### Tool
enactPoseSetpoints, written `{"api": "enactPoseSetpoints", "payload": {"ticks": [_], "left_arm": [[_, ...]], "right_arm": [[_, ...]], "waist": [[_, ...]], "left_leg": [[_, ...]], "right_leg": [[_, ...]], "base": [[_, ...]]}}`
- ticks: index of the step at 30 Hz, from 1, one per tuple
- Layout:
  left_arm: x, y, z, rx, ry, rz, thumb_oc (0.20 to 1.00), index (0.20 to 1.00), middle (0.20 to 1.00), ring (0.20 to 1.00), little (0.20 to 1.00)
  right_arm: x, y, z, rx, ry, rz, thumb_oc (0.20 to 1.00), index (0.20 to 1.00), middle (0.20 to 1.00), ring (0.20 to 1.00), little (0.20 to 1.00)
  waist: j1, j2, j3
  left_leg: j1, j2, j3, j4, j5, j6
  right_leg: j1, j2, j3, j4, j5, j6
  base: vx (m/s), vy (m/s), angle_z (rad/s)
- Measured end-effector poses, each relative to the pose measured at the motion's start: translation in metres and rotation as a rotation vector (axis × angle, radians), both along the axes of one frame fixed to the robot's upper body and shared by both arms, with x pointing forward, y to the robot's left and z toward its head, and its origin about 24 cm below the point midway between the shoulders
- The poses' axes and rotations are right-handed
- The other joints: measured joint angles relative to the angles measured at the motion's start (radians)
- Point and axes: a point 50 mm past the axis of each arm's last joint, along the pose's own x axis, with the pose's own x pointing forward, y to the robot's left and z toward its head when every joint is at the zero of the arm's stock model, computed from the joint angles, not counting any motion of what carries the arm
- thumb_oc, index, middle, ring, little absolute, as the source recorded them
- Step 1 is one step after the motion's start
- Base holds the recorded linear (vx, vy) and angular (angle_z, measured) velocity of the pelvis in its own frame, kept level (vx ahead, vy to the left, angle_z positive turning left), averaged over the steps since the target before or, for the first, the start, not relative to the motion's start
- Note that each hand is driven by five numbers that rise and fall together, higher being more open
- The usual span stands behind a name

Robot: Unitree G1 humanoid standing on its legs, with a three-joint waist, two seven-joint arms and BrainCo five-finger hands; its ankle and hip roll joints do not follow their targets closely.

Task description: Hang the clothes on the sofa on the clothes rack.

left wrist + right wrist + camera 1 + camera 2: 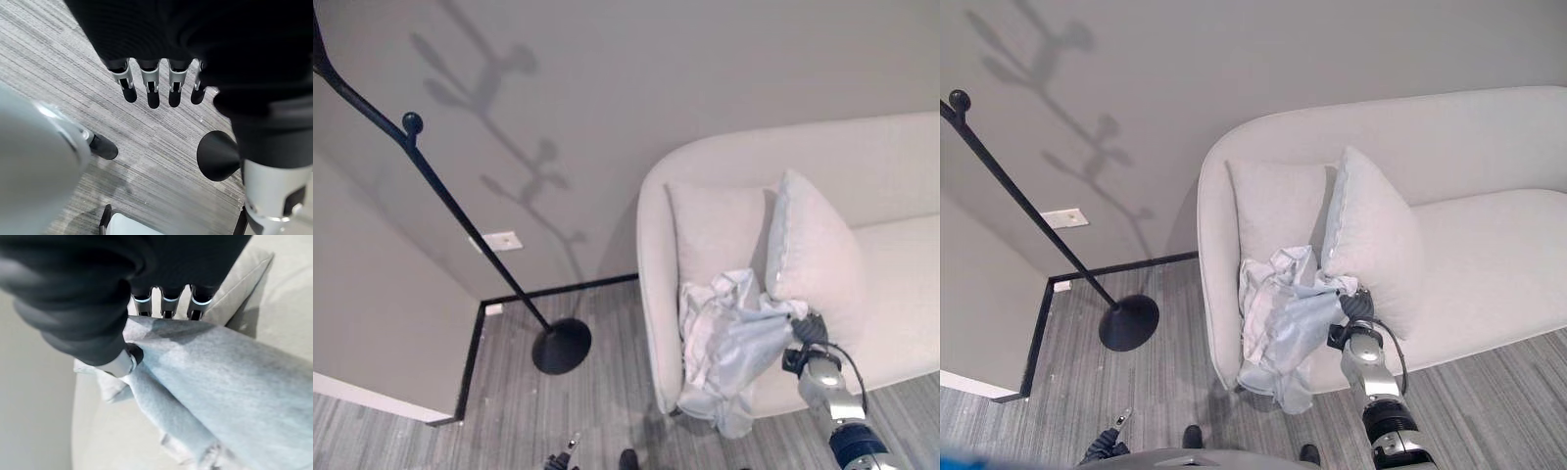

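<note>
We see the pale blue garment [1283, 318] heaped on the sofa [1489, 264] seat edge, pinched by our right hand [122, 357] at its 3 o'clock side. Coat rack [440, 191] stands at 9 o'clock. Left hand [161, 83] hangs fingers-straight above floor.

The pale sofa [1489, 255] carries two cushions [1371, 235] and crumpled light-grey clothes [1283, 313] (draped over its front edge).
</note>
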Motion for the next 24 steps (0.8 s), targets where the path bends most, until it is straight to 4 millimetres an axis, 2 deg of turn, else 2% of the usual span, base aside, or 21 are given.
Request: {"api": "enactPoseSetpoints", "payload": {"ticks": [3,8,14,15,16,20,22,24], "left_arm": [[0.001,-0.002,0.0,-0.007,0.0,-0.042,1.0,1.0,1.0,1.0,1.0],[0.023,-0.008,0.006,0.001,-0.08,-0.14,1.0,1.0,1.0,1.0,1.0],[0.049,-0.014,0.017,0.021,-0.184,-0.22,1.0,1.0,1.0,1.0,1.0],[0.056,-0.014,0.02,0.03,-0.204,-0.225,1.0,1.0,1.0,1.0,1.0],[0.057,-0.014,0.02,0.036,-0.208,-0.227,1.0,1.0,1.0,1.0,1.0],[0.06,-0.004,0.024,0.098,-0.197,-0.251,1.0,1.0,1.0,1.0,1.0],[0.062,-0.002,0.024,0.111,-0.195,-0.245,1.0,1.0,1.0,1.0,1.0],[0.072,-0.003,0.031,0.148,-0.227,-0.243,1.0,1.0,1.0,1.0,1.0]], "right_arm": [[0.004,0.002,0.008,0.01,-0.035,0.012,0.2,0.2,0.2,0.2,0.2],[0.02,0.0,0.034,0.028,-0.129,0.028,0.2,0.2,0.2,0.2,0.2],[0.044,0.013,0.101,-0.001,-0.38,0.149,0.2,0.2,0.2,0.2,0.2],[0.051,0.018,0.125,-0.017,-0.457,0.189,0.2,0.2,0.2,0.2,0.2],[0.053,0.02,0.141,-0.039,-0.511,0.223,0.2,0.2,0.2,0.2,0.2],[0.058,0.025,0.187,-0.071,-0.682,0.301,0.2,0.2,0.2,0.2,0.2],[0.056,0.025,0.198,-0.095,-0.713,0.326,0.2,0.2,0.2,0.2,0.2],[0.054,0.019,0.211,-0.14,-0.733,0.359,0.2,0.2,0.2,0.2,0.2]], "waist": [[0.005,0.002,-0.005],[0.006,0.007,-0.006],[0.002,0.005,-0.007],[0.001,0.001,-0.006],[0.001,0.001,-0.006],[0.001,-0.025,-0.006],[0.0,-0.033,-0.006],[0.001,-0.04,-0.002]], "left_leg": [[0.024,0.002,-0.002,-0.017,0.001,-0.001],[0.022,0.006,-0.019,-0.017,0.007,-0.004],[0.016,0.008,-0.025,-0.018,0.014,-0.005],[0.016,0.009,-0.024,-0.018,0.014,-0.005],[0.016,0.009,-0.024,-0.018,0.015,-0.007],[0.022,0.022,-0.022,-0.018,0.017,-0.012],[0.023,0.027,-0.022,-0.018,0.018,-0.015],[0.02,0.031,-0.023,-0.018,0.019,-0.017]], "right_leg": [[0.018,0.004,-0.004,0.0,-0.005,-0.001],[0.026,0.008,-0.017,0.0,-0.006,-0.001],[0.025,0.01,-0.024,0.0,-0.005,-0.002],[0.025,0.011,-0.023,0.0,-0.004,-0.003],[0.024,0.011,-0.023,0.0,-0.004,-0.003],[0.028,0.025,-0.02,0.0,-0.004,-0.007],[0.029,0.03,-0.021,0.0,-0.004,-0.009],[0.028,0.034,-0.023,0.0,-0.004,-0.011]], "base": [[0.0,0.003,0.01],[-0.02,0.018,0.08],[-0.01,0.01,0.04],[0.0,0.0,0.0],[0.0,0.0,0.0],[0.0,0.001,-0.01],[0.0,0.0,0.0],[0.0,0.0,0.0]]}}
